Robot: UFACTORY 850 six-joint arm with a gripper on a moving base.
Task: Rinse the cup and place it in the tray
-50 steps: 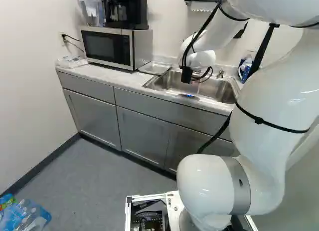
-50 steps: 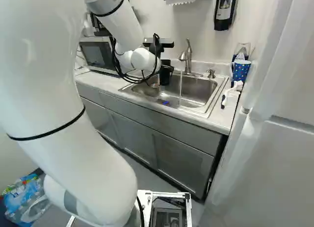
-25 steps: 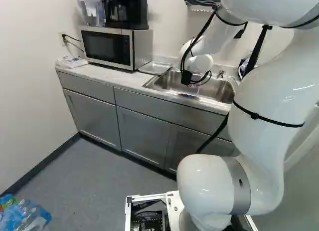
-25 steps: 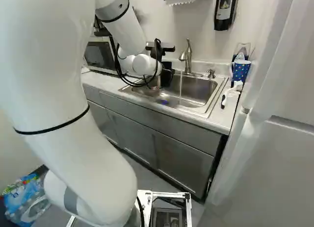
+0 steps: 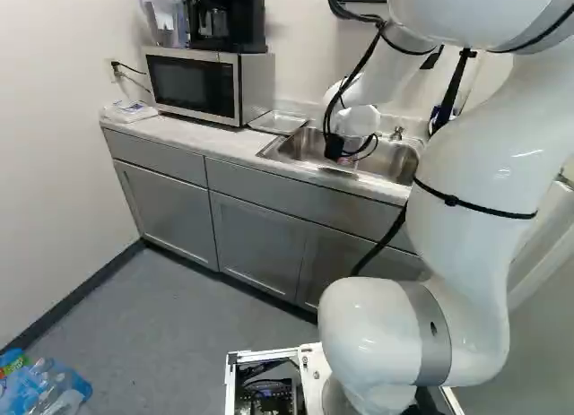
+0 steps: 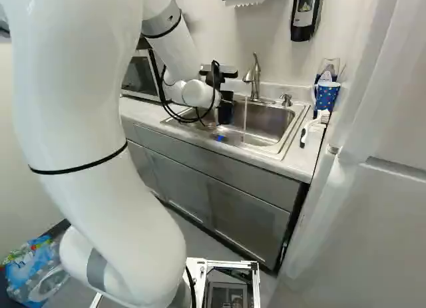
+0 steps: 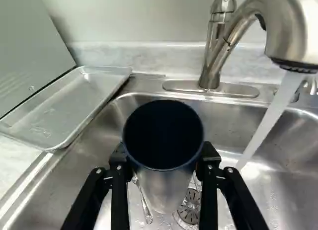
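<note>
While water (image 7: 271, 119) runs from the faucet (image 7: 293, 24), the cup (image 7: 164, 150) is pinched between both fingers of the gripper (image 6: 225, 97), positioned over the sink (image 7: 97, 155), apart from the stream. The tray (image 7: 67, 105) lies on the counter (image 7: 14, 158) beside the sink.

Faucet (image 7: 288, 21) cut off at wrist view's edge, inner bottom of cup (image 7: 166, 155) hidden
</note>
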